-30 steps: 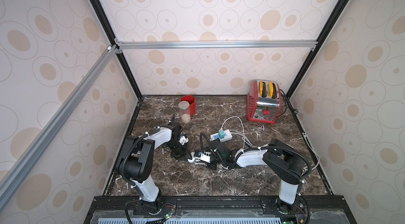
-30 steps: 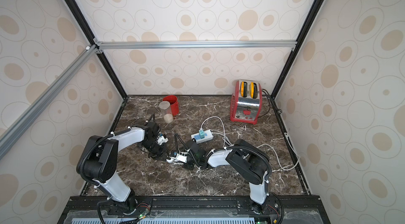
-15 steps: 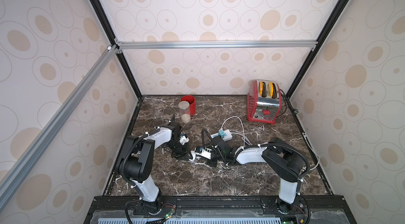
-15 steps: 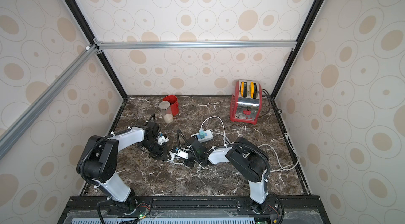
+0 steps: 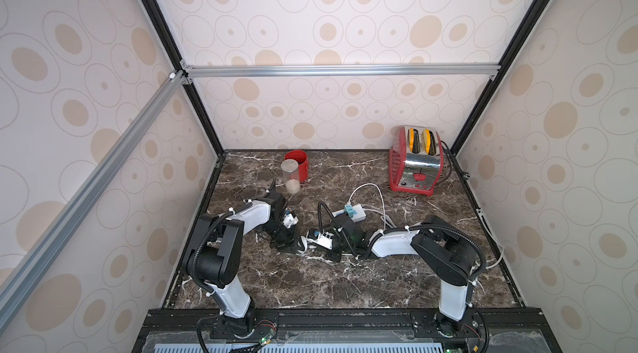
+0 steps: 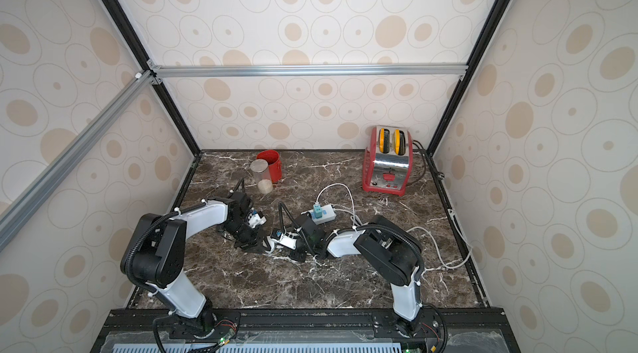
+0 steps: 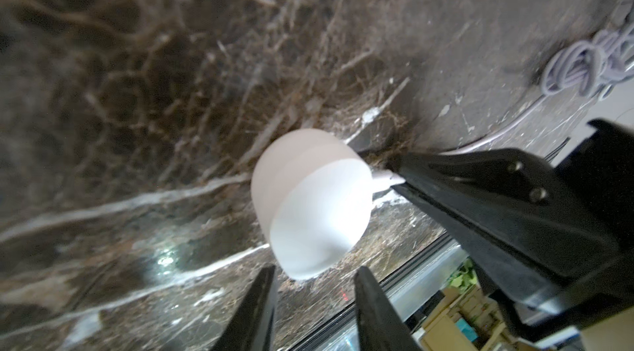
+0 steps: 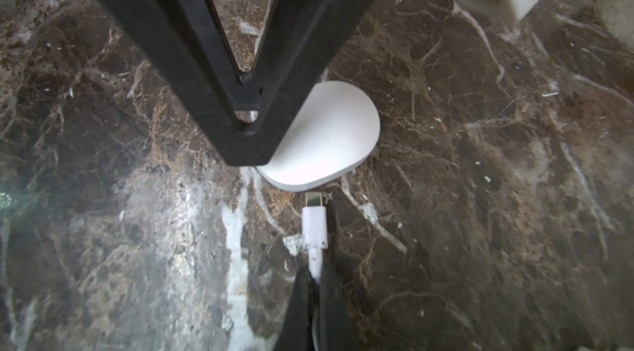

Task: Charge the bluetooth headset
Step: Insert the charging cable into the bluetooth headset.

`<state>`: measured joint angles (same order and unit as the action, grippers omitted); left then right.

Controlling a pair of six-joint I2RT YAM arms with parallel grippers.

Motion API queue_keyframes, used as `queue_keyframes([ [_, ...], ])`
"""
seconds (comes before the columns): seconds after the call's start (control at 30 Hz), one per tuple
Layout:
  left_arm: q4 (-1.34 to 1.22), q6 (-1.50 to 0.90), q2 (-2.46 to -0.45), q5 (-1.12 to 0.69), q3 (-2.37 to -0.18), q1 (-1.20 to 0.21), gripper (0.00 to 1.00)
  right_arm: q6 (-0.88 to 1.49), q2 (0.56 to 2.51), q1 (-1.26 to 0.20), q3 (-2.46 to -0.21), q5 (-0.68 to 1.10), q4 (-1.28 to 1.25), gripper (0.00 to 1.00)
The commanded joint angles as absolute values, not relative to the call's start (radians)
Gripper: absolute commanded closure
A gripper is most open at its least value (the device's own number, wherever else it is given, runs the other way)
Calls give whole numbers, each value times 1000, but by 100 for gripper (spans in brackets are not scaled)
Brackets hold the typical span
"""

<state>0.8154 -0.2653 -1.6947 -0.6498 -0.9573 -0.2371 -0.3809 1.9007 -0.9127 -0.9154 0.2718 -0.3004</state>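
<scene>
Since a second ago my right arm has edged a little toward the back of the table; my left one sits as it was. Both work low over the marble tabletop, left of its middle. Bare marble runs from them to the front rail, patterned walls close the other three sides, and my left elbow lies near the left wall.

My left gripper has its jaws parted, a fingertip at either side of the near end of the headset case; I cannot tell whether they touch it. The case rests tilted on the marble between my two grippers. My right gripper is pinched tight on the white USB plug, whose metal tip sits right at the case's lower edge; whether it is in, I cannot tell.

Just behind my right wrist lies the white power strip with a teal charger adapter on it, a white cable looping up behind. Well apart, back right, a red toaster holds two yellow pieces in its slots. Back left, a clear jar with pale stuff in its bottom stands just before a red canister.
</scene>
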Motion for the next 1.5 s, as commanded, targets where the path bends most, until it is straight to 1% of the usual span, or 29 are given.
queue_keyframes([
  [0.0,892,-237,-1701,-623,-1007,-239,50,-368,1925,-902,-922,252,-315,100],
  [0.1,899,-239,-1685,-598,-1015,-226,41,-353,1926,-890,-918,244,-329,100],
  [0.2,878,-251,-1690,-584,-1023,-216,41,-364,1931,-884,-922,246,-329,100],
  [0.27,854,-261,-1710,-600,-1031,-216,45,-374,1935,-881,-926,249,-325,100],
  [0.43,801,-278,-1760,-627,-1048,-215,58,-388,1945,-876,-937,271,-329,100],
  [0.53,799,-270,-1783,-634,-1069,-216,62,-392,1953,-871,-950,285,-329,100],
  [0.83,805,-247,-1820,-645,-1084,-216,67,-397,1961,-871,-960,309,-318,100],
  [1.47,866,-180,-1873,-638,-1130,-216,68,-447,1965,-845,-943,419,-356,100],
])
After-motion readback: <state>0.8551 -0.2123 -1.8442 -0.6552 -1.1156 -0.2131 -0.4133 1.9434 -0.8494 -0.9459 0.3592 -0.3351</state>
